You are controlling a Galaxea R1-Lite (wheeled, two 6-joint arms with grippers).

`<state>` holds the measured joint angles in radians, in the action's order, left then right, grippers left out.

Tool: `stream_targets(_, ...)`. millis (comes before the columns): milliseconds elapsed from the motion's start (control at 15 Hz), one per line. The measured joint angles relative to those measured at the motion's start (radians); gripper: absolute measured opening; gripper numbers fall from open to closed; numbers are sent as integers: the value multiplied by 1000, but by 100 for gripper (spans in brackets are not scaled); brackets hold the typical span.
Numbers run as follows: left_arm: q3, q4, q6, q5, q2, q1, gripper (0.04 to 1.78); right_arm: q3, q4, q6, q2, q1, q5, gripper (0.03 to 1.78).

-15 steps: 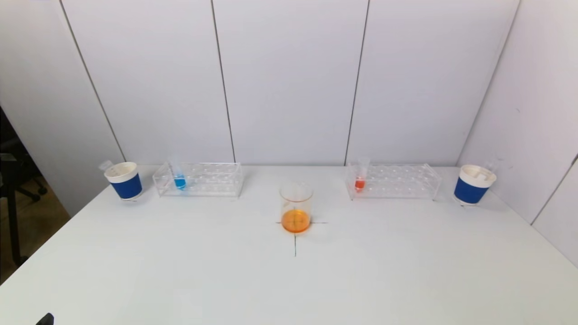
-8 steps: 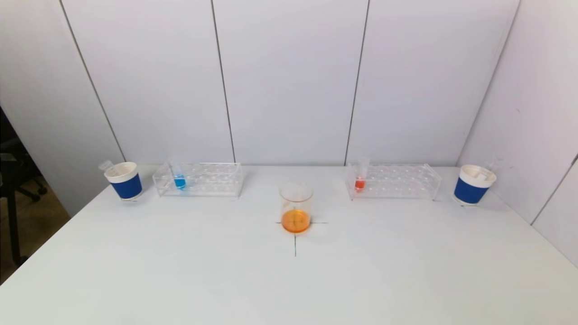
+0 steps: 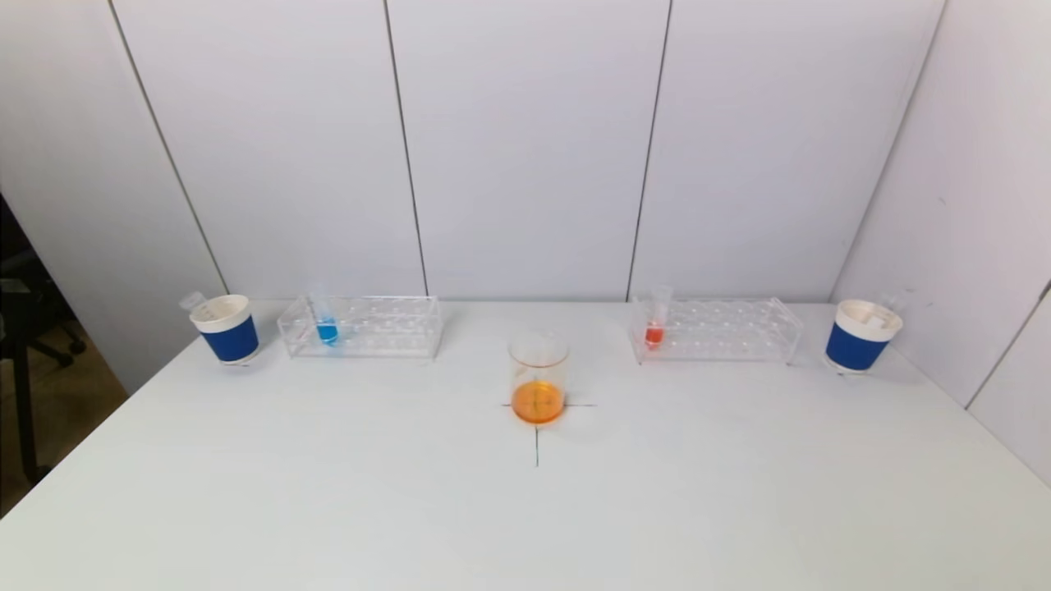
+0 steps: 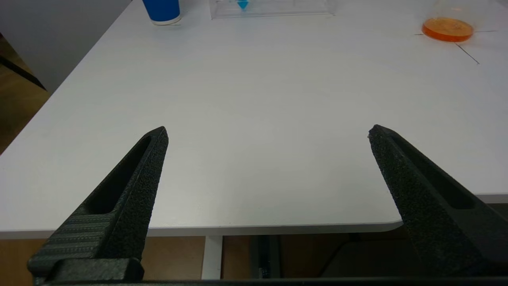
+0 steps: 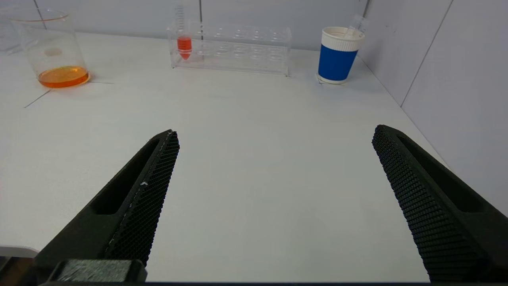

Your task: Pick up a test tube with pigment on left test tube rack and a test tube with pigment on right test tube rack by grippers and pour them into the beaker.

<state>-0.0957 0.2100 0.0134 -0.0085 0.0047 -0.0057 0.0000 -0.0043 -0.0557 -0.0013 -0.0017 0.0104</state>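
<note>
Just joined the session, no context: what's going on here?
Nothing is held yet. The left gripper and right gripper hang open at the near edge of the white table. The tube of blue pigment sits in the left clear rack, the tube of red pigment in the right clear rack. The glass beaker of orange liquid stands between them.

Matt white table point(image 3: 328, 492); clear glossy plastic racks point(image 3: 361, 326) (beaker point(image 3: 539, 377) likewise clear); rough black left hand point(image 4: 266, 133) fingers.
</note>
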Motion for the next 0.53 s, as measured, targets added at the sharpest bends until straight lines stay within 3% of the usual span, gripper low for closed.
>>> stream_targets(533,41,-84,-37,7,-6,0,176,0,0,-1,0,0,0,177)
